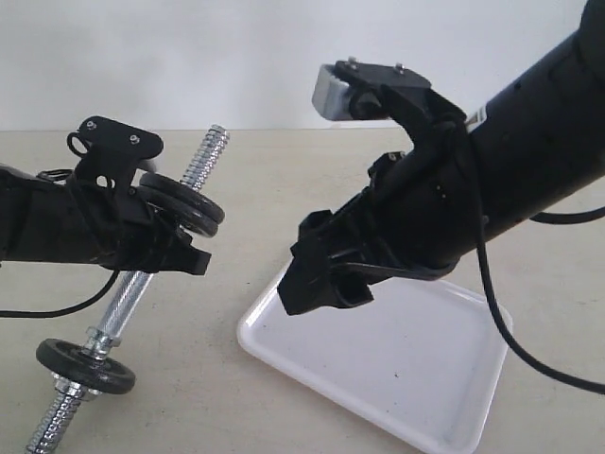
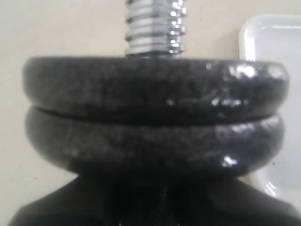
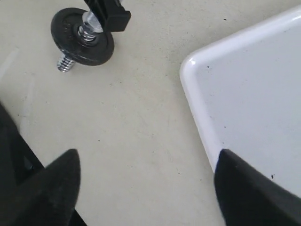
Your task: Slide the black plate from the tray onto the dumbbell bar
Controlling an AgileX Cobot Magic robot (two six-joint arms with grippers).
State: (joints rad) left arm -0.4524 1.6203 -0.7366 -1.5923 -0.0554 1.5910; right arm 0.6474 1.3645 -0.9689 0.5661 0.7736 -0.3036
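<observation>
The dumbbell bar [image 1: 128,293] stands tilted, its threaded top end [image 1: 214,149] free. Two black plates [image 1: 184,203] sit stacked on its upper part; in the left wrist view they fill the frame [image 2: 155,117] below the threads [image 2: 153,26]. My left gripper [image 1: 175,253] is shut on the bar just under that stack, and its jaws are hidden in the left wrist view. The white tray [image 1: 378,359] lies flat, and nothing lies on its visible part. My right gripper [image 1: 326,288] hangs open over the tray's near-left corner [image 3: 193,66], with nothing between its fingertips [image 3: 148,157].
Another black disc [image 1: 85,366] sits low on the bar near the lower threaded end [image 1: 47,426], seen also in the right wrist view as a disc [image 3: 82,35]. A beige tabletop [image 1: 246,236] lies between bar and tray. Black cables [image 1: 539,359] trail from both arms.
</observation>
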